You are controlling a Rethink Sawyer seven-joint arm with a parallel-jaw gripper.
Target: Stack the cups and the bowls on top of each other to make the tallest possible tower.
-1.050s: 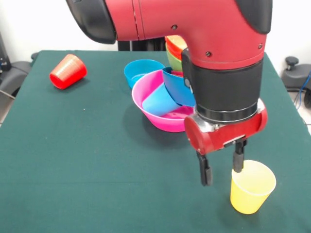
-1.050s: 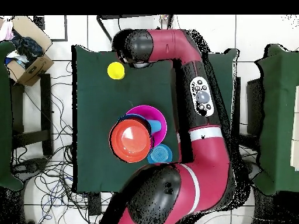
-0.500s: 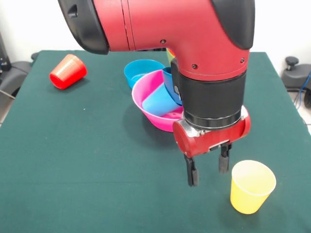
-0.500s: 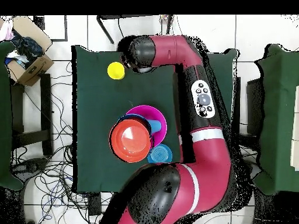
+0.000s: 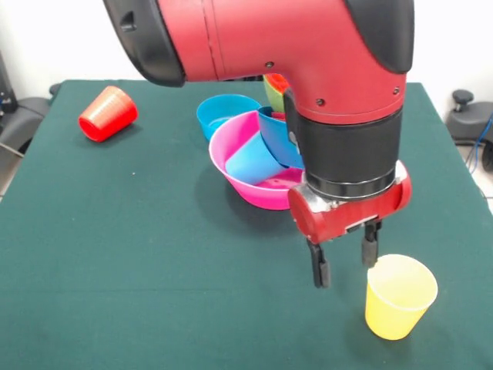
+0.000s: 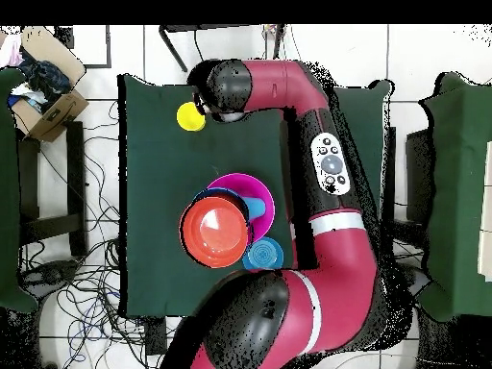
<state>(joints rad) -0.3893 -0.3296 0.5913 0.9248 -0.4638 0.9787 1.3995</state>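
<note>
The yellow cup stands upright near the table's front right; in the overhead view the yellow cup shows beside the arm's wrist. My gripper hangs open just left of it, with one finger close to the rim and nothing between the fingers. The large pink bowl holds a light blue cup on its side and a tilted blue bowl. A red cup lies on its side at the far left.
A small blue bowl sits behind the pink bowl. Green and orange bowls peek out behind the arm. Overhead, an orange bowl overlaps the pink bowl. A cardboard box stands off the table.
The open gripper drew back to the left and away from the yellow cup, then came back right beside it. The cups and bowls have not moved.
</note>
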